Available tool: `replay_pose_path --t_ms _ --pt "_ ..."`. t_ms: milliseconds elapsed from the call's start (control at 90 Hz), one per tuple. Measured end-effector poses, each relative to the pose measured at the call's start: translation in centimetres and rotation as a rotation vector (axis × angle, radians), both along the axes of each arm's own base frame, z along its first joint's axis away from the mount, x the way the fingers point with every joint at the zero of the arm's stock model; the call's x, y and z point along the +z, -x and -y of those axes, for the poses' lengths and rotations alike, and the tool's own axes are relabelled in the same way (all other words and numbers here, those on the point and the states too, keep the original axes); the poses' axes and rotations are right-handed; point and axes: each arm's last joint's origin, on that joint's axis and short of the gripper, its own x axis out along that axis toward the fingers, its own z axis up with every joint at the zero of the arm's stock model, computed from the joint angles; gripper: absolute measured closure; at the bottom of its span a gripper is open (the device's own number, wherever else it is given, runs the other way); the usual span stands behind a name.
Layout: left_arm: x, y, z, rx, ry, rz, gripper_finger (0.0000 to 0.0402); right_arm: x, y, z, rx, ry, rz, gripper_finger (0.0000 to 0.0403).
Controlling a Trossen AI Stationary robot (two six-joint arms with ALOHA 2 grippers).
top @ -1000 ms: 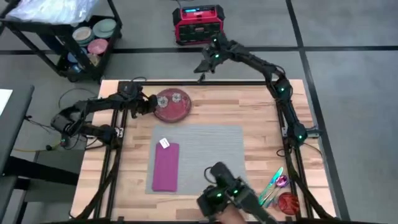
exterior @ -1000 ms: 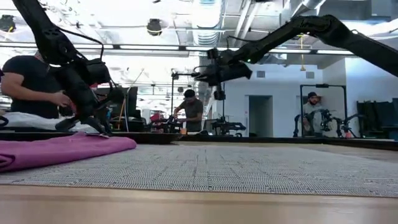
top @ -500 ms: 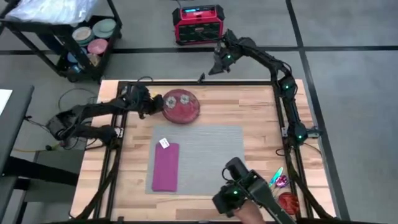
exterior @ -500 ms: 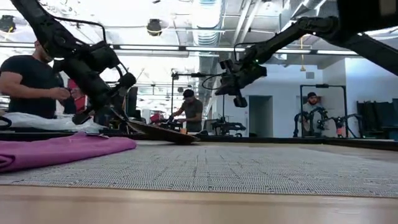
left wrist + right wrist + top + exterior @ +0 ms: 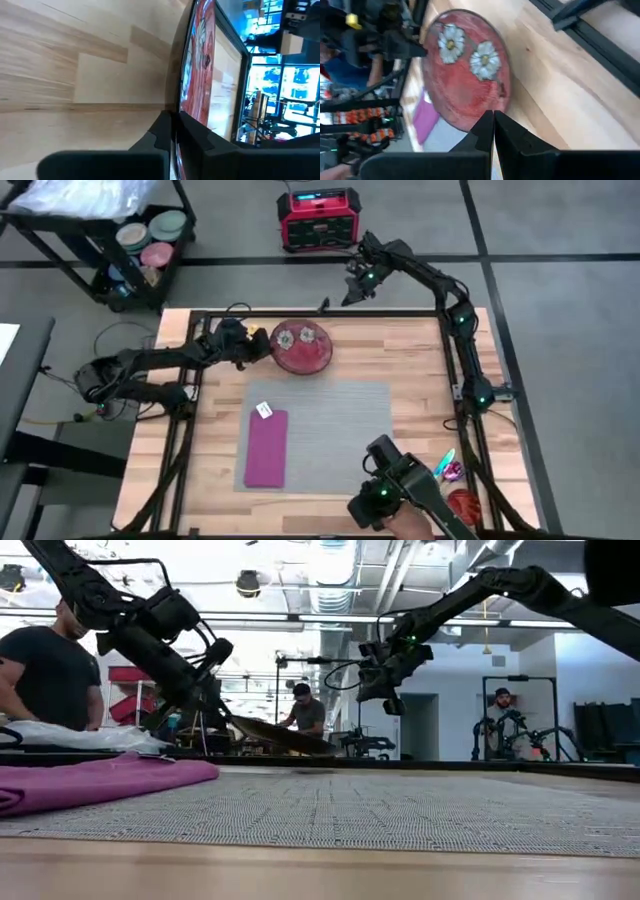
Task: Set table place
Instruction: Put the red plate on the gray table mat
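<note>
One camera hangs high above, looking straight down on the whole bench [image 5: 420, 370]. Another sits at bench-top level, facing across the grey mat [image 5: 380, 810] into the room. Each wrist camera looks close past its own fingers; both see the red flowered plate [image 5: 465, 70].

Dark jointed arms [image 5: 150, 360] — green lights, black cables.

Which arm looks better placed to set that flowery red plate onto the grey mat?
The left. Its gripper is shut on the rim of the plate, held just beyond the grey placemat. The right gripper hangs past the table's far edge, holding nothing.
</note>
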Motion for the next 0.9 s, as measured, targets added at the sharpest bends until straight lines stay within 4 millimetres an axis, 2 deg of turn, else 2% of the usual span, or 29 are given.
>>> replay_pose_path --t_ms 322,622,900 --pt "1.1 -1.3 2.3 -0.101 -0.008 0.063 0.0401 -0.1 1.6 1.1 -0.038 0.017 -0.037 0.0403" --pt "0.6 -2.8 6.8 -0.28 0.096 0.022 0.0401 -0.2 3.5 1.9 -0.053 0.02 -0.068 0.0403" --pt "1.0 -3.9 9.7 -0.324 0.096 0.071 0.0401 -0.2 4.9 2.8 -0.088 0.02 -0.069 0.0403"
